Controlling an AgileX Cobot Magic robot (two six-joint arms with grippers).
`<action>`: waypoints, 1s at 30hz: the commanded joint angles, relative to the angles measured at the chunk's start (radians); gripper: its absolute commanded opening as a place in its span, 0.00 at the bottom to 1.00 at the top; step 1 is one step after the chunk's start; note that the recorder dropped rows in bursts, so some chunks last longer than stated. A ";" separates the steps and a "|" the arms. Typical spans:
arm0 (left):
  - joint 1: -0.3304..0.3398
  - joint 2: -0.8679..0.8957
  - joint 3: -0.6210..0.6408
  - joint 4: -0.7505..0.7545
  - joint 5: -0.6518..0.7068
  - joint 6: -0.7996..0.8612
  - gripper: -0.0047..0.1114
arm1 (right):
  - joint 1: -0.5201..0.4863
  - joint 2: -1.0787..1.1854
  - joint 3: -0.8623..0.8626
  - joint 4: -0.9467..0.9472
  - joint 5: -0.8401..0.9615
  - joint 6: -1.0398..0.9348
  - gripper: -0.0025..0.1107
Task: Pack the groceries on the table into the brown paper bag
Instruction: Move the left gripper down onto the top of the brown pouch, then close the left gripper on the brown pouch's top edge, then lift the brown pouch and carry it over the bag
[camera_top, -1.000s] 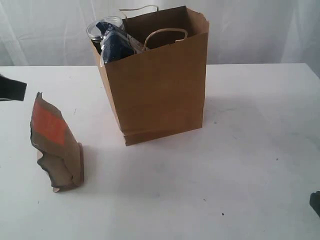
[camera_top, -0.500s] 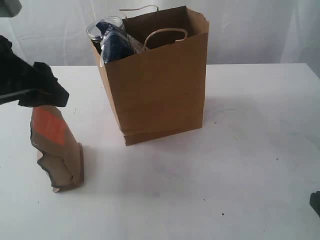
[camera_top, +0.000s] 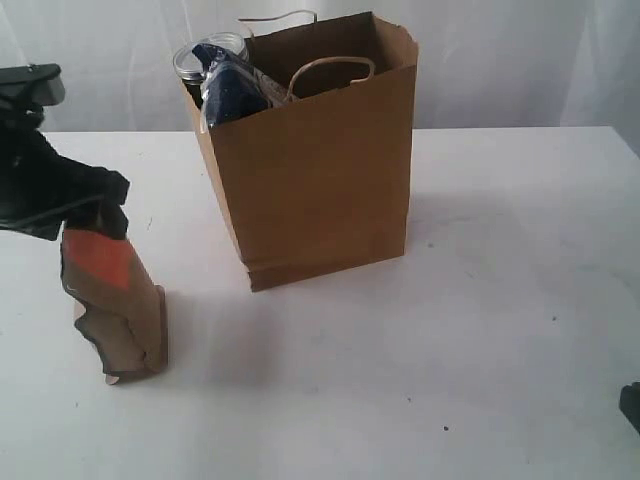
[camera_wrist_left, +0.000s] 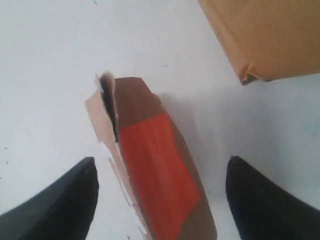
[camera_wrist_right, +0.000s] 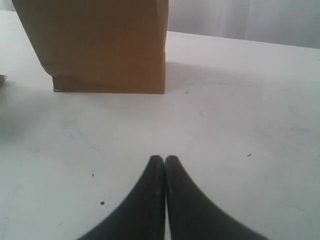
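The orange-brown pouch (camera_top: 112, 295) stands upright on the table (camera_top: 480, 300), left of the brown paper bag (camera_top: 320, 160). My left gripper (camera_top: 88, 218) hangs at the pouch's top, open. In the left wrist view the pouch (camera_wrist_left: 157, 175) lies between the two spread fingers of that gripper (camera_wrist_left: 161, 160), with a gap on each side. A clear jar (camera_top: 197, 58) and a long navy packet (camera_top: 232, 85) stick out of the bag's top. My right gripper (camera_wrist_right: 164, 159) is shut and holds nothing, low over the table in front of the bag (camera_wrist_right: 100, 45).
The bag's twisted handles (camera_top: 330, 68) stand up above its open mouth. A corner of the bag (camera_wrist_left: 265, 35) shows beyond the pouch in the left wrist view. A dark bit of the right arm (camera_top: 632, 405) shows at the lower right edge. Small dark specks dot the tabletop.
The left arm has come in from the left edge and dropped to the pouch's top. Its jaws have opened. The pouch, the bag and the right gripper have stayed put.
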 joint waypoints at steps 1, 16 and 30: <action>0.003 0.067 -0.005 0.001 -0.002 0.012 0.65 | -0.003 -0.007 0.007 0.000 -0.005 -0.010 0.02; -0.008 -0.112 -0.036 0.026 0.009 0.208 0.04 | -0.003 -0.007 0.007 0.000 -0.005 -0.010 0.02; -0.008 -0.329 -0.365 -0.035 0.003 0.444 0.04 | -0.003 -0.007 0.007 0.000 -0.005 -0.010 0.02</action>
